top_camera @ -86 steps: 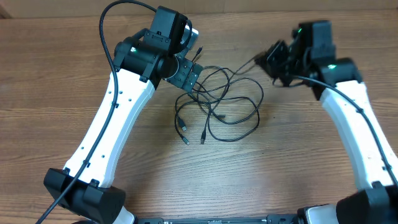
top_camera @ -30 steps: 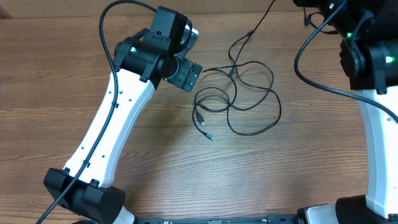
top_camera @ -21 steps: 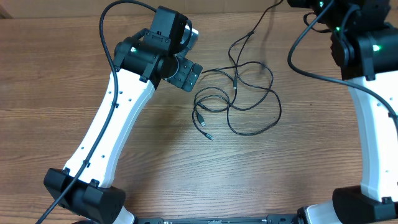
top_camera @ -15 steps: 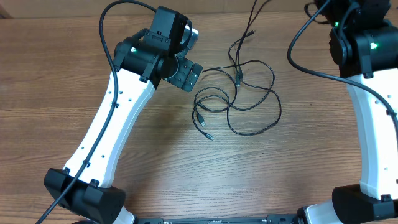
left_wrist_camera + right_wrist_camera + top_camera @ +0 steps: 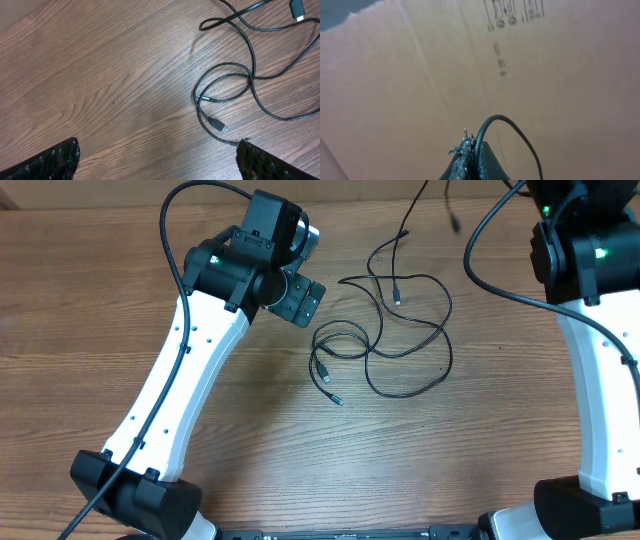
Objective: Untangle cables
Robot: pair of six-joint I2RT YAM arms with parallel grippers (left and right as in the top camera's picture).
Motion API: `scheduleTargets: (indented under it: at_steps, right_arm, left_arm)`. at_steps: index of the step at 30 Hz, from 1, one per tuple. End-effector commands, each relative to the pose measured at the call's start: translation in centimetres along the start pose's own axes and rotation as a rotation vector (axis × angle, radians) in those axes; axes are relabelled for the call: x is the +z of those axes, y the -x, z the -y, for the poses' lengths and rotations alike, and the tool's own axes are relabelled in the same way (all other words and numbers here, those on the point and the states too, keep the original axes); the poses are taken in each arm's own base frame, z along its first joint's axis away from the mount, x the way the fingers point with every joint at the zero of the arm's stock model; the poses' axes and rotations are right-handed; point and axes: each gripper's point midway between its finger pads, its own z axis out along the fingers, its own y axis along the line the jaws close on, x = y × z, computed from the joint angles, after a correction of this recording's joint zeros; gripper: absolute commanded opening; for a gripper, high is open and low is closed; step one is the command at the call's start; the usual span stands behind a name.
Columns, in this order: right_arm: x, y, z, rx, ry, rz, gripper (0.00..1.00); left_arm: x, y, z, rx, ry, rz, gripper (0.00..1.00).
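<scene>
The cables [image 5: 372, 358] lie in loose overlapping loops at the centre of the table [image 5: 480, 460], just right of the left gripper [image 5: 300, 298], whose jaws stand fully apart and empty. The right gripper [image 5: 471, 156] is pinched tight on one strand (it runs up past the far edge). Expect a light, limp, slippery cord. Take hold just behind a plug [image 5: 337, 398], where nothing crosses it.

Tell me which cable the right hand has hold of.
The cable running off the overhead view's top edge, pinched in the shut right hand; the rest lies loose on the table.
</scene>
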Motion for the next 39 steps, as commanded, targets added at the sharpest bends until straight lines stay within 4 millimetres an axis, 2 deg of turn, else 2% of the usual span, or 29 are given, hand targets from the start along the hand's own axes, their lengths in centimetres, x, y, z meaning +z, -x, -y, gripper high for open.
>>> scheduleTargets:
  at_steps: [1, 7, 11, 15, 25, 33, 39]
  right_arm:
    - [-0.7, 2.5, -1.4, -0.015, 0.055, 0.073, 0.04]
    - [-1.6, 5.9, -4.1, -0.042, 0.185, 0.211, 0.04]
    - [-2.3, 7.9, -4.9, -0.022, 0.227, 0.293, 0.04]
    - [-2.7, 8.5, -5.8, 0.008, 0.279, 0.308, 0.04]
    - [-2.1, 6.9, -5.4, 0.008, 0.267, 0.240, 0.04]
    - [-1.3, 3.6, -4.8, 0.032, 0.248, 0.099, 0.04]
    - [-1.3, 3.4, -4.7, -0.102, 0.234, 0.107, 0.04]
  left_arm:
    - [0.2, 0.0, -0.1, -0.019, -0.007, -0.002, 1.00]
    - [0.2, 0.0, -0.1, -0.019, -0.007, -0.002, 1.00]
    - [0.2, 0.0, -0.1, -0.019, -0.007, -0.002, 1.00]
    - [0.2, 0.0, -0.1, -0.019, -0.007, -0.002, 1.00]
    - [0.2, 0.0, 0.0, -0.019, -0.007, -0.002, 1.00]
    - [0.2, 0.0, -0.1, -0.019, -0.007, -0.002, 1.00]
    - [0.2, 0.0, -0.1, -0.019, -0.007, -0.002, 1.00]
